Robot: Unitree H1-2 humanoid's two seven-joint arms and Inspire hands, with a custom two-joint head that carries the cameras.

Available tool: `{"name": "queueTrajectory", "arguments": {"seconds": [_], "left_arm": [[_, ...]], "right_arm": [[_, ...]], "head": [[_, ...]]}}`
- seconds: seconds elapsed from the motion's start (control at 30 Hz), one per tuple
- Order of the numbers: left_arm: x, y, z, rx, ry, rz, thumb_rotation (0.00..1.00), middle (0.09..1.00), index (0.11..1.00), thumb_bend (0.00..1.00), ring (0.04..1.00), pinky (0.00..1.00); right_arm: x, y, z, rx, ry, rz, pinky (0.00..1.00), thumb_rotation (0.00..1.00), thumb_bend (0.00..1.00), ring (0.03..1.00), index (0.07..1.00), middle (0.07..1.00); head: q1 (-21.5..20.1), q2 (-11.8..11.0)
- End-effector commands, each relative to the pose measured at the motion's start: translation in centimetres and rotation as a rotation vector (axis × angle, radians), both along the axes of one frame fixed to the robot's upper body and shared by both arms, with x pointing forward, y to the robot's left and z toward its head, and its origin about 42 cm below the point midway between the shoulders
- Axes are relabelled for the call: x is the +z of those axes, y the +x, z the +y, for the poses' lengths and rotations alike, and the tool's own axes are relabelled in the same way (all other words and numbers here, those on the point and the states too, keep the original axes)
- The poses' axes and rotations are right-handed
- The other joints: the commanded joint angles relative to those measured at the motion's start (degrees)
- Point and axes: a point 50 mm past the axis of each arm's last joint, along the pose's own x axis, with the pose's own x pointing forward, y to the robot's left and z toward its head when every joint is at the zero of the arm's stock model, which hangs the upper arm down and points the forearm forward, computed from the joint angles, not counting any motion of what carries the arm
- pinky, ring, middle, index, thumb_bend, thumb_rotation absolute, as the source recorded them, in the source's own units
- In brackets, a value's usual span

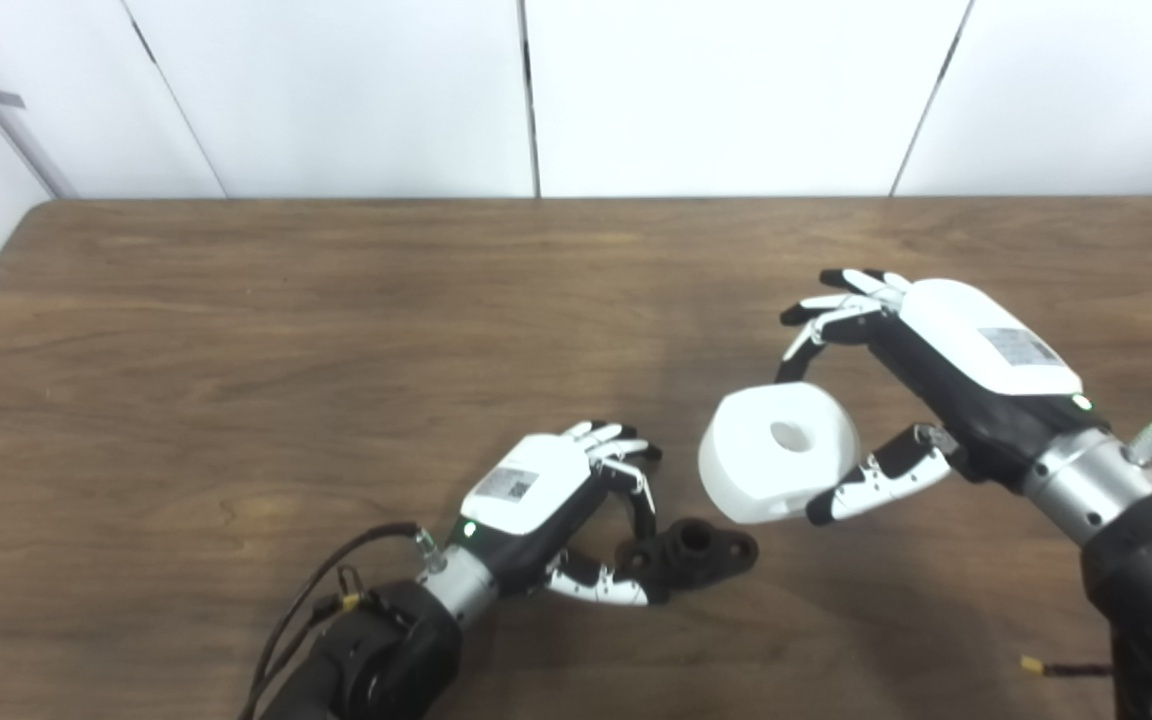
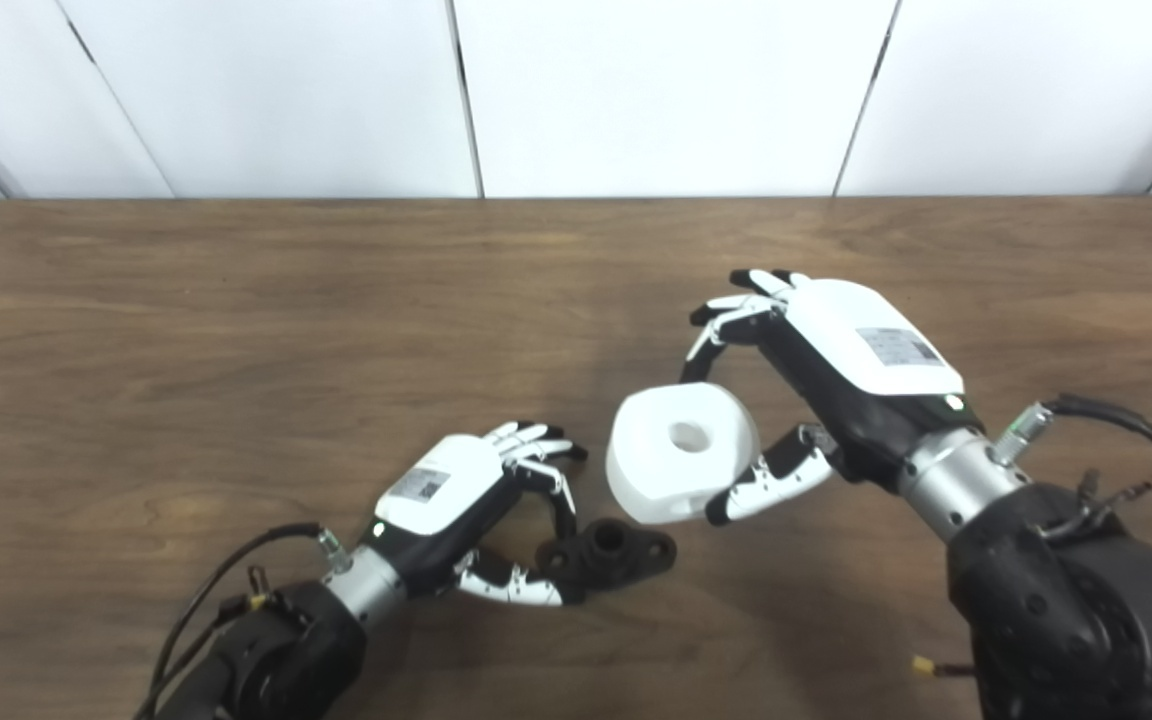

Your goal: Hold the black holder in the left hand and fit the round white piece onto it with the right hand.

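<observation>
The black holder [image 1: 688,551] is a small flanged piece with a round socket, lying low over the table near the front. My left hand [image 1: 566,505] is shut on its left end, thumb below and fingers above. The round white piece [image 1: 776,452] is a thick ring with a centre hole. My right hand [image 1: 921,385] is shut on it, thumb at its lower right edge and fingers behind its top, and holds it above the table, just up and right of the holder. A small gap separates the two parts.
The wooden table [image 1: 286,330] stretches wide to the left and back. A white panelled wall [image 1: 536,90] stands behind its far edge. Cables trail from both forearms near the bottom edge.
</observation>
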Motion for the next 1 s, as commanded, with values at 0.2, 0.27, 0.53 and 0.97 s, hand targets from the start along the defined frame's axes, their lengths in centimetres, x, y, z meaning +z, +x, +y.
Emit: {"name": "queueTrajectory", "arguments": {"seconds": [0.2,0.27,0.53,0.97], "left_arm": [[-2.6,-0.9,2.6,0.055,0.127,0.170,0.05,0.864,0.491,0.51,0.931,0.93],[-2.6,-0.8,2.7,0.053,0.128,0.172,0.05,0.862,0.491,0.51,0.930,0.93],[-2.4,-0.8,3.0,0.045,0.138,0.169,0.05,0.861,0.491,0.51,0.927,0.93],[-2.3,-0.7,3.0,0.041,0.142,0.171,0.05,0.862,0.491,0.51,0.925,0.92]], "right_arm": [[1.2,-0.5,1.2,0.043,-0.001,-0.081,0.97,0.14,0.52,0.944,0.484,0.811],[1.0,-0.4,1.3,0.048,-0.002,-0.080,0.96,0.14,0.52,0.941,0.483,0.809],[0.0,-0.4,1.9,0.049,-0.002,-0.050,0.94,0.14,0.52,0.939,0.484,0.811],[-1.7,-0.3,2.5,0.066,-0.018,0.015,0.95,0.14,0.52,0.950,0.484,0.821]], "head": [[-1.97,1.14],[-2.44,1.25],[-3.53,1.87],[-3.94,2.20]]}}
